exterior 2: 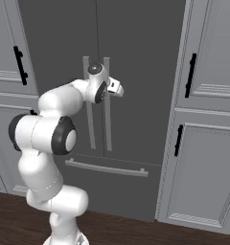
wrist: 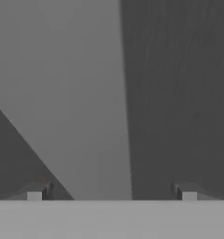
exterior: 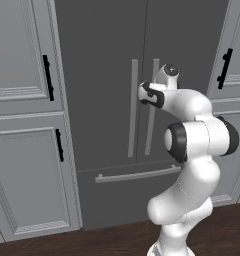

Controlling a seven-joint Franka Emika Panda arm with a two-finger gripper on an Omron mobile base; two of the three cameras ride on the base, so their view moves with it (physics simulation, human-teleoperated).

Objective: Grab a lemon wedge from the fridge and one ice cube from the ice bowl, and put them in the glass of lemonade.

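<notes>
So the white arm has its two-finger gripper [wrist: 111, 193] right up against the tall dark grey double-door fridge [exterior: 102, 60], at the pair of long grey vertical bar handles [exterior: 134, 107] in the middle. From the hand camera the claw is spread wide, one small pale grey fingertip [wrist: 35, 192] on each side, with a pale grey bar [wrist: 81, 107] running up between them against the dark door face. Nothing is pinched yet.

Both fridge doors look fully closed, so the lemon wedge is presumably inside. I can't spot it, the bowl or the glass anywhere here.

What I'd worry about: the bar sits left of centre between the fingers, so closing could catch it unevenly and slip off once the pull starts. The two handles are also just beside each other, so a finger could jam in the gap between them or bump the wrong one. And pulling straight instead of along the door's swing could pop the grip loose.
</notes>
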